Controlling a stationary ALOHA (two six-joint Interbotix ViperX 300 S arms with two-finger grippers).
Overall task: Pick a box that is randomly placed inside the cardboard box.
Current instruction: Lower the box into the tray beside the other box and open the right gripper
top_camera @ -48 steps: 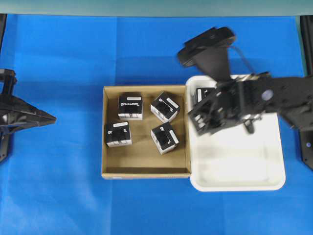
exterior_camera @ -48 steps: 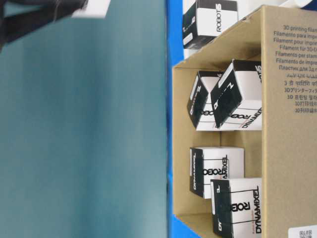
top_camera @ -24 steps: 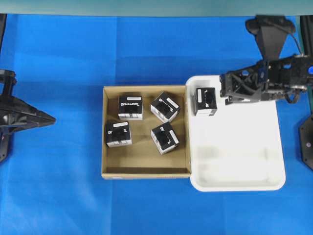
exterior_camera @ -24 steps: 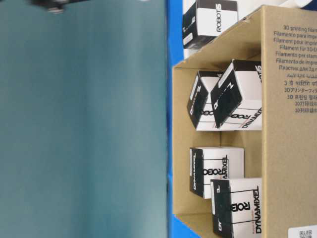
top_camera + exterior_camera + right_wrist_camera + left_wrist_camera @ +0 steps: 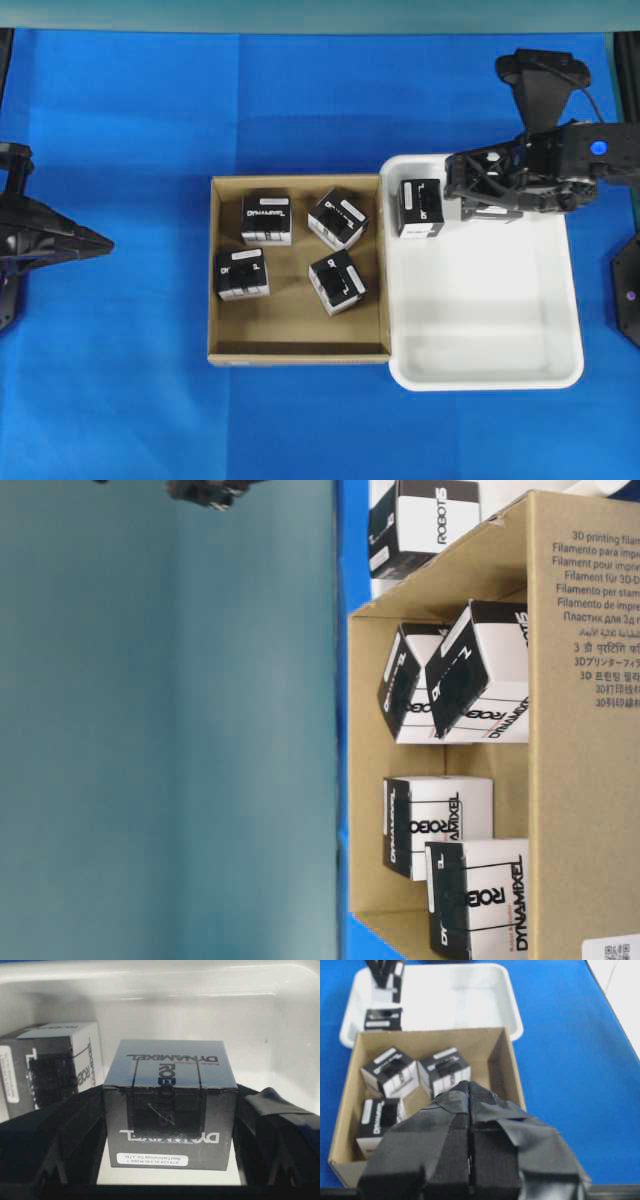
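Observation:
My right gripper [image 5: 462,190] hangs over the far-left part of the white tray [image 5: 490,320], shut on a black box [image 5: 170,1105]. Its fingers [image 5: 75,1130] press flush on both sides of the carton, which the gripper hides in the overhead view. A second black box [image 5: 421,207] stands in the tray just ahead of the jaws. The brown cardboard box [image 5: 298,330] holds several more black boxes [image 5: 266,217]. My left gripper [image 5: 103,243] is shut and empty at the far left, pointing toward the cardboard box [image 5: 500,1060].
The white tray touches the cardboard box's right wall. Blue cloth [image 5: 300,110] covers the table all round. In the table-level view the cardboard box's printed wall [image 5: 590,630] fills the right side.
The right arm swung from over the tray's left part back toward the right, then eased left again and lower, jaws unchanged. The left arm and the cartons in the cardboard box stayed still.

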